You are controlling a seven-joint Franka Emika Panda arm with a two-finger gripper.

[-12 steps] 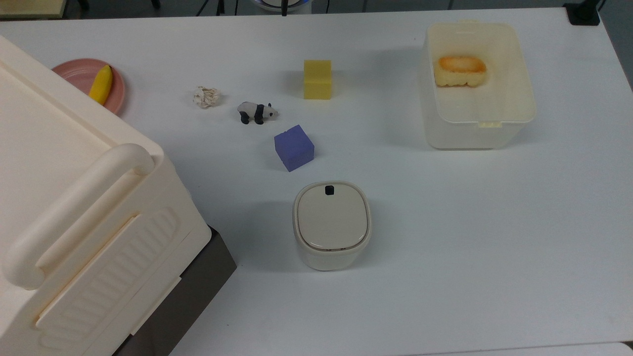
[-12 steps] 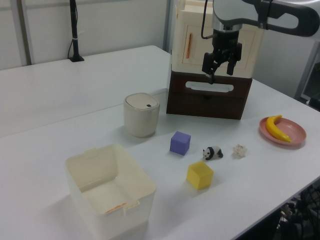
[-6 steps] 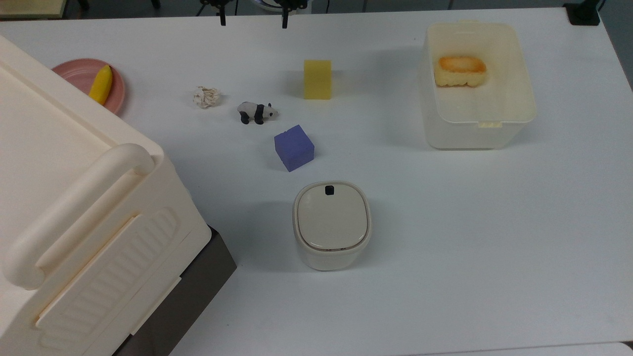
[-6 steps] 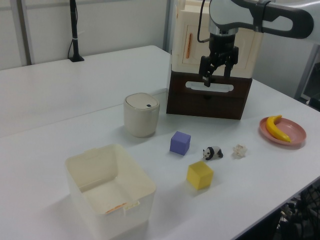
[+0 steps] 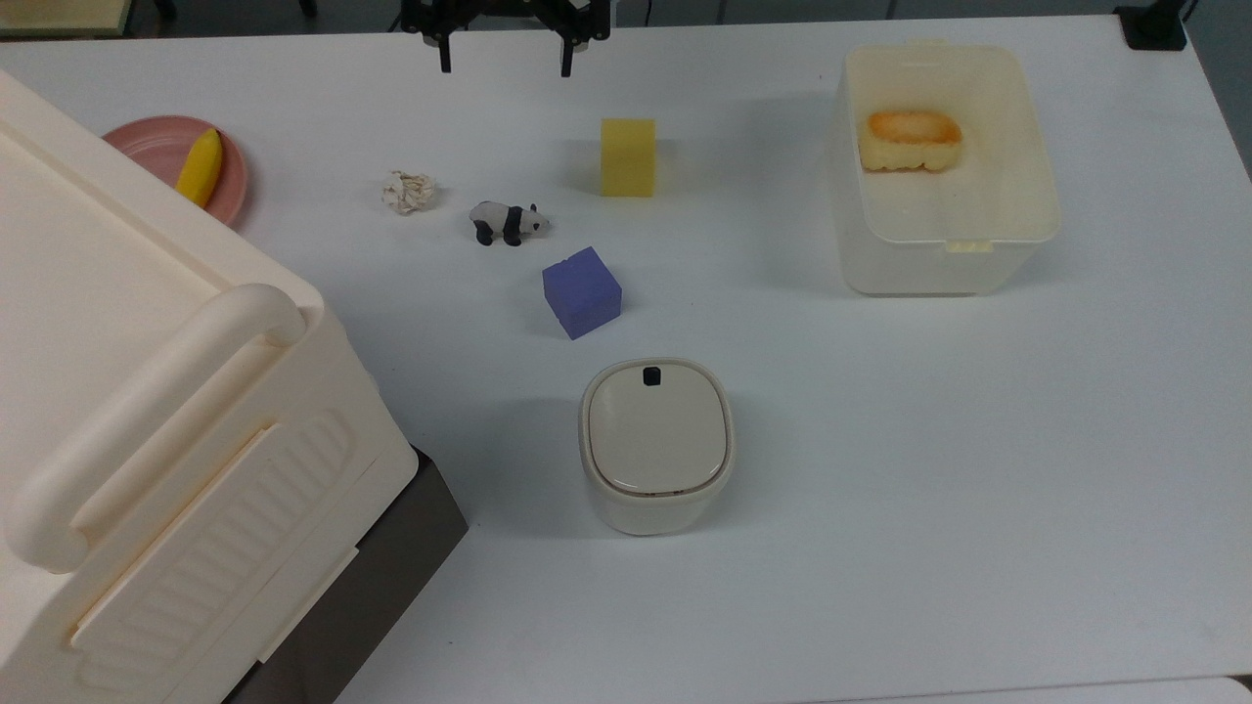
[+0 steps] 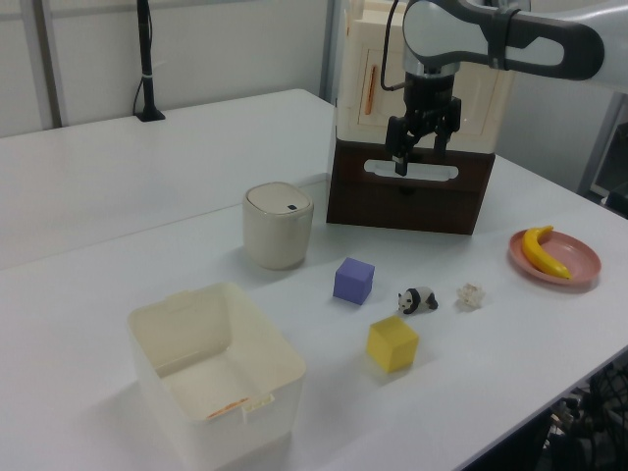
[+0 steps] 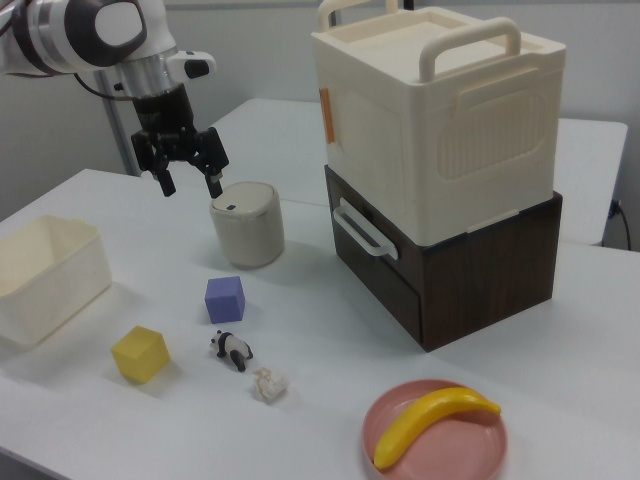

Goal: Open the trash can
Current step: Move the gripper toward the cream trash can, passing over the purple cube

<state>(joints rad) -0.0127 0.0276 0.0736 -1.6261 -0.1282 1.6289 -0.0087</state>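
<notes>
Looking across the white table (image 5: 880,489), I saw a large cream box (image 7: 440,110) stacked on a dark wooden drawer unit (image 7: 470,270), with a pale wall and a black pole (image 6: 147,59) behind in the left view. A translucent tub (image 5: 944,166) held a piece of bread (image 5: 912,140); a yellow block (image 5: 627,156), a purple block (image 5: 581,291), a toy panda (image 5: 507,222), a paper wad (image 5: 408,191) and a banana (image 5: 200,166) on a pink plate (image 5: 147,147) lay scattered.

The trash can (image 5: 656,445) stood upright near the table's middle, just below the purple block in the top view, lid flat and closed. Its black button (image 5: 650,374) faced the top view's upper edge; being nearly square, it showed no clear long axis.

My gripper (image 7: 187,183) hung in the air, fingers (image 7: 166,184) spread wide apart, holding nothing and touching nothing. In the right view it sat up and to the left of the trash can, clear of it.
</notes>
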